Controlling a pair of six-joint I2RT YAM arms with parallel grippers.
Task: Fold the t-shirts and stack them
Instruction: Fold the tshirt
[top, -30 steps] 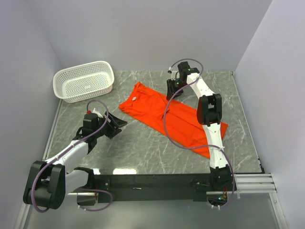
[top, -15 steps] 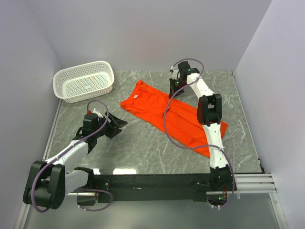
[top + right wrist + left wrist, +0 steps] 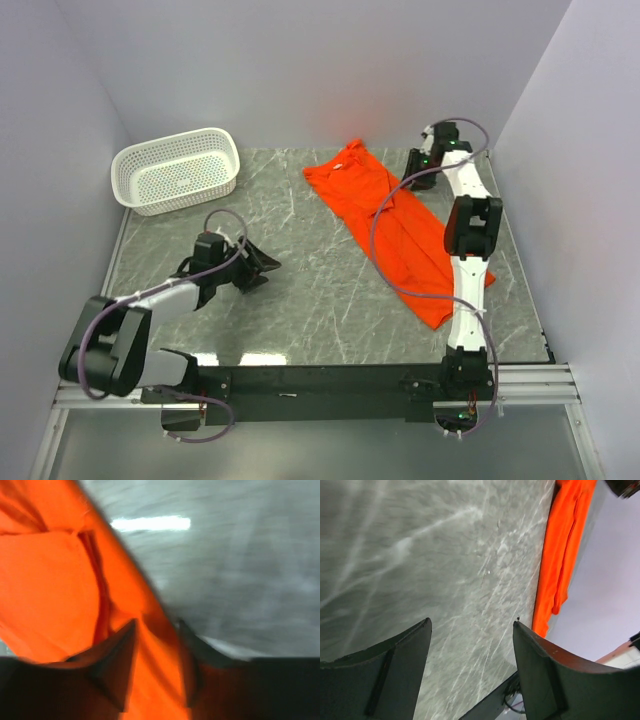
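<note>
The right hand (image 3: 414, 170) is part open over the t-shirt (image 3: 405, 240). In the wrist view its two dark fingertips stand close together with orange-red cloth beneath them (image 3: 156, 627). That view is blurred, so the cloth under the hand is hard to make out clearly. The left hand (image 3: 263, 268) is spread wide and holds nothing. From its own camera the fingers frame bare grey desk (image 3: 420, 555), with marble-like veins showing in the gap (image 3: 471, 625).

The right arm (image 3: 470, 235) covers part of the t-shirt's right edge in the top view, and a purple cable (image 3: 372, 240) loops across the cloth. The neck label shows as a small white mark in the top view. The left wrist camera cuts the t-shirt (image 3: 565, 545) down to a thin orange strip along the desk's far side. The right wrist camera shows only creased cloth (image 3: 50, 580) beside blurred desk (image 3: 240, 580).

The t-shirt lies as a long band on the right half of the desk (image 3: 300, 300), running from the back wall towards the near right. The right hand is over its far right edge. The left hand is well apart from it, on the left half. A white perforated basket (image 3: 150, 188) sits in the far left corner, apart from both hands.
</note>
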